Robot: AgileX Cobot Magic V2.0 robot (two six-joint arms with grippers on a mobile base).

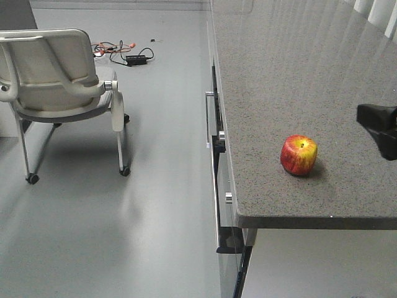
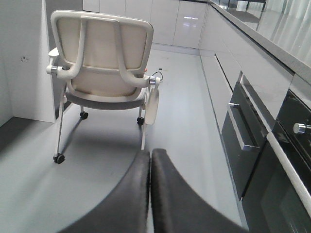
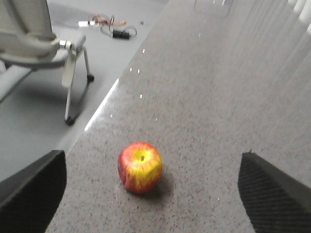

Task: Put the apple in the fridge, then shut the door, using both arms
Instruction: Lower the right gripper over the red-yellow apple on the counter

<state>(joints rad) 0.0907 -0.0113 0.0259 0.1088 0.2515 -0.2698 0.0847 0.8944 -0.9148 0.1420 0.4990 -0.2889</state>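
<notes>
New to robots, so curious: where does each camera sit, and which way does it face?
Exterior front: high up, looking down on countertop, apple and chair; right end effector at the edge.
Left wrist: low, facing the chair and cabinet fronts; shut left end effector below.
Right wrist: over the countertop, facing the apple; open fingers in both corners.
Shared: chair in all three.

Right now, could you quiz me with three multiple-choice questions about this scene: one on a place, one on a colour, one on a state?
1. Where is the apple? A in a basket; B on the countertop; C on a plate.
2. Its colours? A green; B purple; C red and yellow.
3. The right gripper is: A open; B shut on the apple; C shut on a spoon.

Answers: 1 B, it sits on the speckled grey countertop. 2 C, red skin with yellow streaks. 3 A, its fingers stand wide apart, clear of the apple.
</notes>
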